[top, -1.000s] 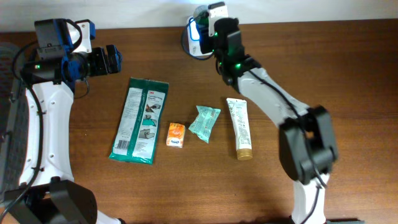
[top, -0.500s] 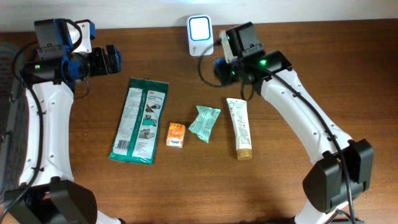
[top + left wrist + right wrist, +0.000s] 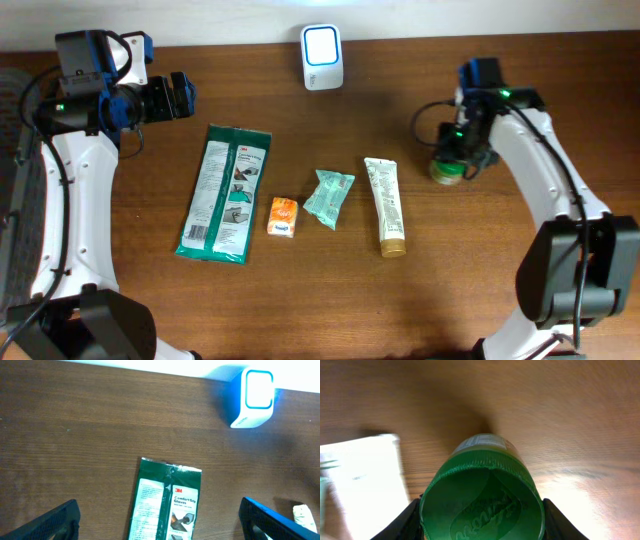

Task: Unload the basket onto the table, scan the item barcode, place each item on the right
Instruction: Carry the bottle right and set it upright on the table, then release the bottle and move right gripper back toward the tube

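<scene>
My right gripper (image 3: 458, 155) is shut on a green-capped bottle (image 3: 445, 171), right of the white tube (image 3: 385, 205). The right wrist view is filled by the bottle's green cap (image 3: 482, 502), with a dark finger (image 3: 405, 521) pressed on each side; whether the bottle touches the table I cannot tell. The white scanner (image 3: 322, 45), its face lit blue, stands at the table's back edge. At the far left my left gripper (image 3: 182, 96) hangs open and holds nothing, its fingers (image 3: 57, 519) spread wide above the green gloves packet (image 3: 167, 505), with the scanner (image 3: 252, 396) beyond it.
In a row on the wooden table lie the green gloves packet (image 3: 225, 193), a small orange pack (image 3: 283, 217), a teal sachet (image 3: 329, 197) and the white tube. The tube's white end (image 3: 365, 480) shows just left of the held bottle.
My right arm has swung from the scanner at the back to the right side of the table, carrying the green-capped bottle down beside the tube. The left arm has stayed still.
</scene>
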You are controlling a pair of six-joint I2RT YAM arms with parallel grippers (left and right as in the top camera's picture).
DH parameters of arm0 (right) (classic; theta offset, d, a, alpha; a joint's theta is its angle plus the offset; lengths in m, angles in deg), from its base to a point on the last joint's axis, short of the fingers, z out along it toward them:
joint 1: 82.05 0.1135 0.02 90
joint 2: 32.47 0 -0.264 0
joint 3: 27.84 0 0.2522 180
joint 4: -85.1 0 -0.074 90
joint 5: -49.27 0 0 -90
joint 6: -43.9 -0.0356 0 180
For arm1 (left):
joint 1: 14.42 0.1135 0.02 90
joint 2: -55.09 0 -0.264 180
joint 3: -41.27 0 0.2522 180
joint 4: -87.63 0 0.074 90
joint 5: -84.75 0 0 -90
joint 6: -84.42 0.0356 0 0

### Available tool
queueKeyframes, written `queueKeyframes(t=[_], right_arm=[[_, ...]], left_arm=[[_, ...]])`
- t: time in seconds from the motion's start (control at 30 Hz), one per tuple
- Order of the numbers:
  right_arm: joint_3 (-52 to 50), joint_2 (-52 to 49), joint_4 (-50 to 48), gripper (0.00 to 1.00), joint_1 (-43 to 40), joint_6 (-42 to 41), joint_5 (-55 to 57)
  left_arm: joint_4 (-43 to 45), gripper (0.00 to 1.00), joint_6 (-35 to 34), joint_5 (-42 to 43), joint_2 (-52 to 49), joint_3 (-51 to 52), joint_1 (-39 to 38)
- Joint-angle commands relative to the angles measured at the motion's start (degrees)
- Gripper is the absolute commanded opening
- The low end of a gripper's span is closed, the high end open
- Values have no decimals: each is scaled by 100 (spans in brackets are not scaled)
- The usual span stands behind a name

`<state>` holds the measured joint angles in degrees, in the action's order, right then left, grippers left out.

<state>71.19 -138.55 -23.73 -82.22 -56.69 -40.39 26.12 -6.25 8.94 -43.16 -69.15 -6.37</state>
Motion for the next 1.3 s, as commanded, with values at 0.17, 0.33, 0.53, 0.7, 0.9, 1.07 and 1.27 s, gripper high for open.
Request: queueKeyframes(t=[0.17, 0.33, 0.53, 0.7, 0.9, 1.07, 1.27], right_arm=[[-719, 70, -479, 19, -1272, -94, 15], [-719, 70, -472, 24, -1646, -221, -50], [-717, 70, -468, 67, -1683, -216, -149], [-702, 70, -411, 97, -1683, -216, -144], [13, 72, 348, 100, -1672, -214, -306], [800, 72, 1141, 90, -1517, -168, -575], [831, 72, 1224, 41, -920, -170, -575]], left_arm=[[7, 99, 24, 61, 57, -114, 0], [7, 99, 24, 61, 57, -114, 0], [7, 99, 24, 59, 57, -114, 0], [7, 99, 24, 61, 57, -114, 0], [7, 99, 24, 61, 57, -114, 0], [7, 99, 24, 59, 57, -114, 0], [7, 99, 24, 61, 57, -114, 0]])
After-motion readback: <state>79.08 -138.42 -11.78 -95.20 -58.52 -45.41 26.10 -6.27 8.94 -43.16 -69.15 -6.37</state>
